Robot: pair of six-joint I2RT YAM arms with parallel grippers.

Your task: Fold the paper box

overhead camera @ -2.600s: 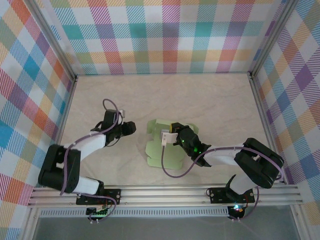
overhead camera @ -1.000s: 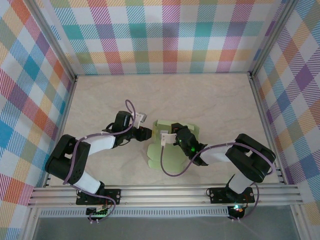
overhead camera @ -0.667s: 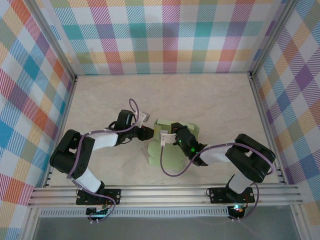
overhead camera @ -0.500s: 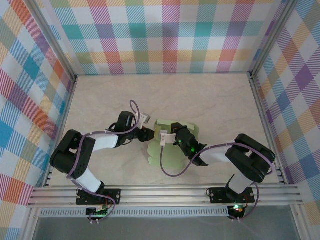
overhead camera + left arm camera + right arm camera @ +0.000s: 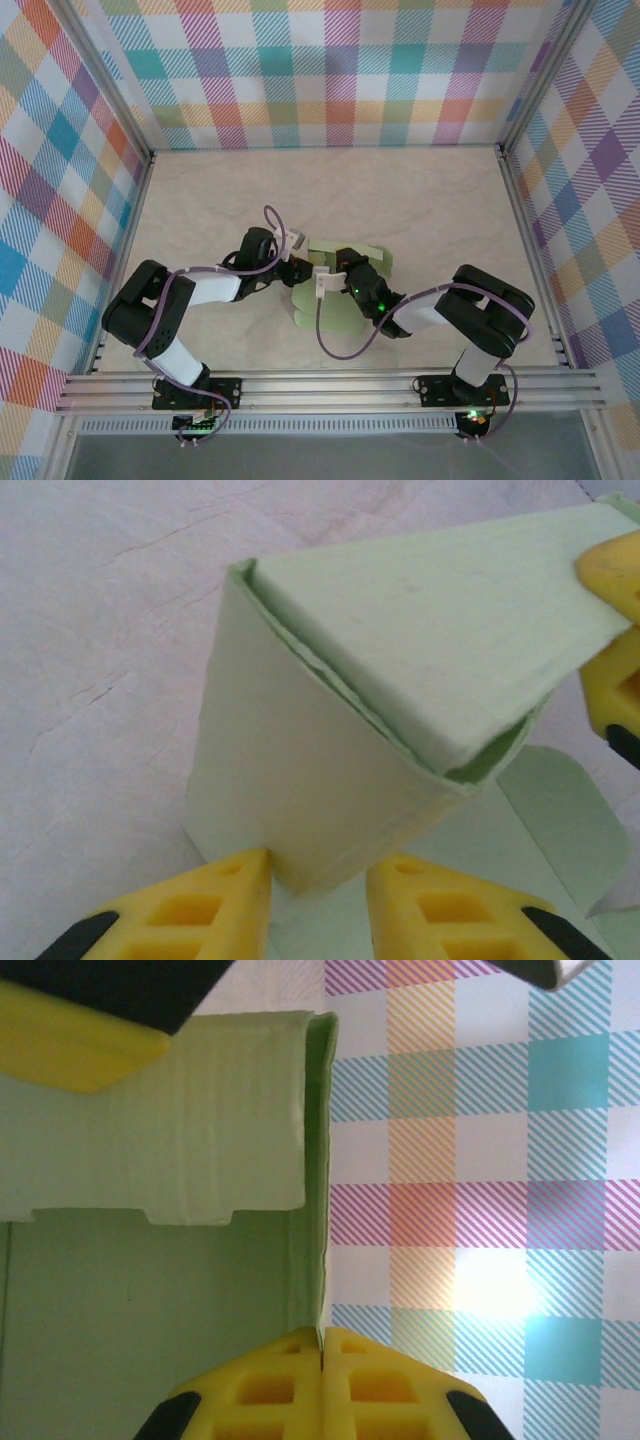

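Note:
The paper box (image 5: 345, 315) is pale green card lying mid-table, partly raised. In the left wrist view the paper box (image 5: 300, 780) has a wall standing up with a flap (image 5: 440, 650) leaning over it. My left gripper (image 5: 297, 268) is at the box's left edge. The left gripper (image 5: 318, 900) is open, and the wall's lower corner sits between its yellow fingers (image 5: 190, 910). My right gripper (image 5: 330, 272) is beside it, over the card. The right gripper (image 5: 322, 1345) is shut on the thin edge of an upright panel (image 5: 318, 1160).
Checked walls (image 5: 330, 70) enclose the beige table (image 5: 400, 200) on three sides. A metal rail (image 5: 330, 390) runs along the near edge by the arm bases. Purple cables loop over both arms near the box.
My left gripper has moved right from open table to the box's left edge. The right gripper shifted slightly left, and the card's left side has lifted and drawn in.

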